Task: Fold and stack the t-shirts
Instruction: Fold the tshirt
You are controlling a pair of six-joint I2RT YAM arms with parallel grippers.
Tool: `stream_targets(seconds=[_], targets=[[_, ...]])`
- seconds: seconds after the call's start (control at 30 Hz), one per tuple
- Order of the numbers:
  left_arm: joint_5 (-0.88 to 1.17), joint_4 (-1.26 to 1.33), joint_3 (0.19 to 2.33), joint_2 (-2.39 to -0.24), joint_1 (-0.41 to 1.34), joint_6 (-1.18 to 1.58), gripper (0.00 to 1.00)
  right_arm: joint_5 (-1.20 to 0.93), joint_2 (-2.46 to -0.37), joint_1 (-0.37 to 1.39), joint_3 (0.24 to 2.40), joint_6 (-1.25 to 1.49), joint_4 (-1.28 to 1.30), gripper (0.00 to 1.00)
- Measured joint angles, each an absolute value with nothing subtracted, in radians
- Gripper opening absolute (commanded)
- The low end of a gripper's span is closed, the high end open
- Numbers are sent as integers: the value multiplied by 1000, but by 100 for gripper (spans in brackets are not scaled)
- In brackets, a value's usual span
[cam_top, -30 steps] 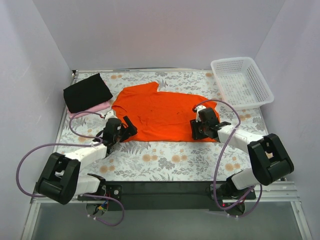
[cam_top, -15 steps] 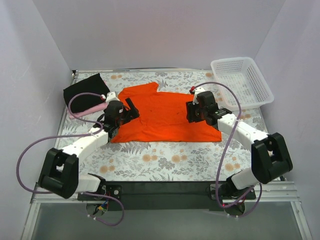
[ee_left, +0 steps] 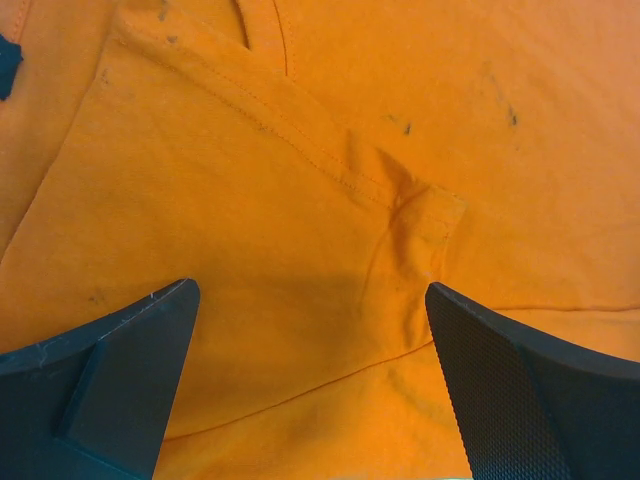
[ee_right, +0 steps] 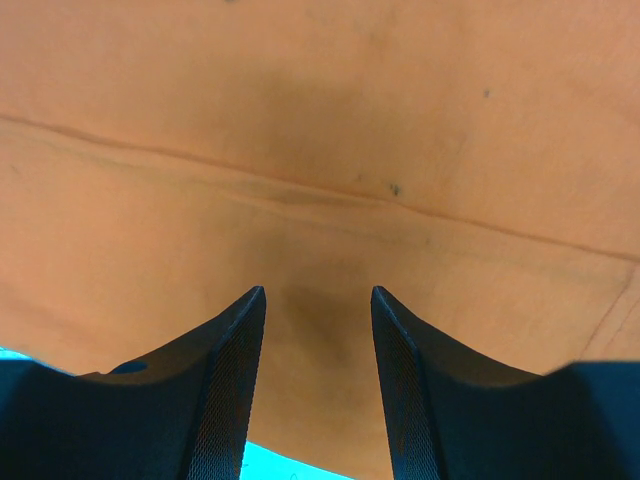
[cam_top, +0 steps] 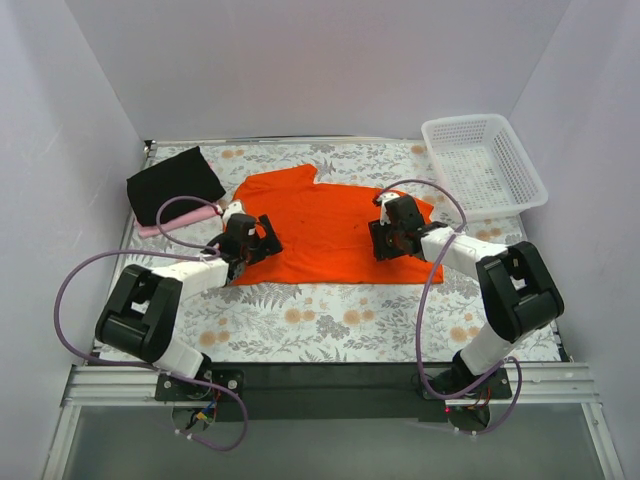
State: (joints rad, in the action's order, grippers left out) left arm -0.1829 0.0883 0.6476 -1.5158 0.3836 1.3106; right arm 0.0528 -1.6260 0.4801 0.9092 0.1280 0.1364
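The orange t-shirt [cam_top: 325, 225] lies spread at mid-frame on the tabletop [cam_top: 330, 320], its lower part apparently folded up over itself; the black t-shirt [cam_top: 175, 183] sits at upper left, the pink t-shirt [cam_top: 190, 215] peeking out under it. Your left hand [cam_top: 252, 240] hangs wide open over the folded hem, holding nothing; your right hand [cam_top: 388, 240] is partly open over a seam, also empty. For the next fold, pinch both layers at matching edges; lift evenly so the crease runs straight.

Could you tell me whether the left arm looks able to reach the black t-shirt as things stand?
Probably yes: the left gripper is open and empty over the orange t-shirt, and the black t-shirt lies uncovered close by on that arm's side, nothing standing between.
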Motion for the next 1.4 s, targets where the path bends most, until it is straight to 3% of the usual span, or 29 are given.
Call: stream_targets(seconds=[0.37,0.9,1.2,1.4], targets=[[-178,171,537,-1433,384,1357,90,43,-1591,481,797,138,54,42],[-173,7,437,-1214,387,1373,90,-48,-1402,543,651,187,95,45],[-190,-98,591,-1142,389,1325,90,12,-1456,458,1034,149,187,46],[-192,-106,613,-1149,389,1307,90,38,-1674,320,1236,120,189,45]])
